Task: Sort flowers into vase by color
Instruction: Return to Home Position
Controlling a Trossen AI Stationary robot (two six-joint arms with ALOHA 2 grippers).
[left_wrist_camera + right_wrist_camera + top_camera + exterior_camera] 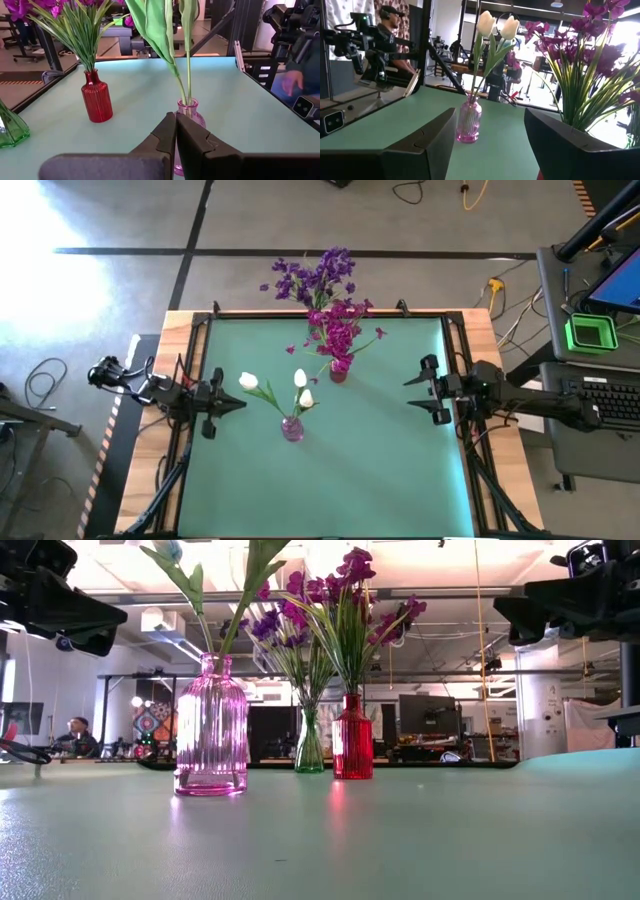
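We find the white flowers (301,378) upright in the pink vase (292,428) near the middle of the table (380,470). The magenta flowers (342,330) stand in the red vase (339,369) behind them, and the violet flowers (320,275) in the green vase (309,745) towards the far edge. The near half lies open. The left gripper (242,406) (fingers pressed together, empty) hovers beside the pink vase. The right gripper (408,394), jaws spread, hovers well apart near the right edge.

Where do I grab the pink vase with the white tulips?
Likely the narrow neck of the pink vase, just under the lip, coming level from the side of the left hand. The vase stands upright, its ribbed body is wider, and the white tulips lean out above, blocking a top-down approach.
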